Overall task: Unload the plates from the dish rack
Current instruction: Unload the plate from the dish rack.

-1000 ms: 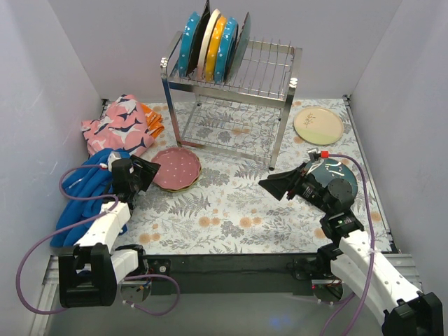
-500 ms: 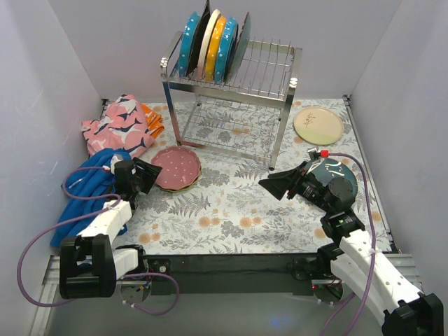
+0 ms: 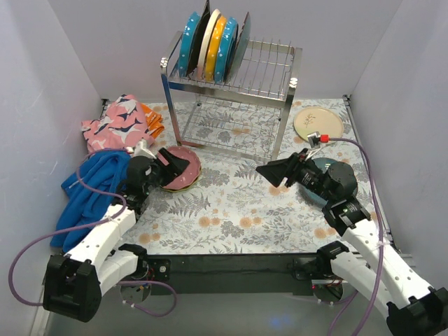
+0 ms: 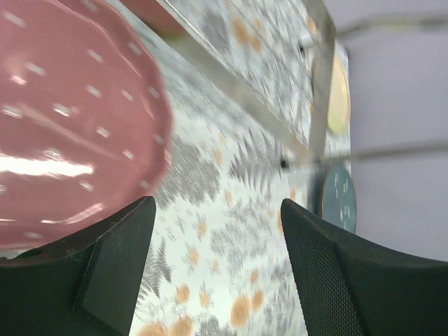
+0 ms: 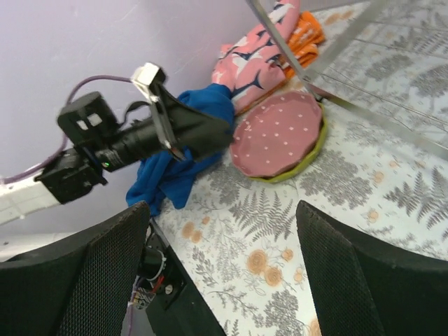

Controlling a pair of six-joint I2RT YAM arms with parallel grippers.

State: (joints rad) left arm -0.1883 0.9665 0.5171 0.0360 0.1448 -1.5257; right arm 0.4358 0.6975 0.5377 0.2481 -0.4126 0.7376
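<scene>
Plates (image 3: 210,40) upright in chrome dish rack (image 3: 271,68), teal, cream, orange, dark

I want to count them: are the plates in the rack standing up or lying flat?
Standing up. The plates sit on edge, side by side, on the top tier of the dish rack.

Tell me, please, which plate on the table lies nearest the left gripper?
The pink dotted plate, right by the left gripper; the cream plate and teal plate lie far right.
</scene>
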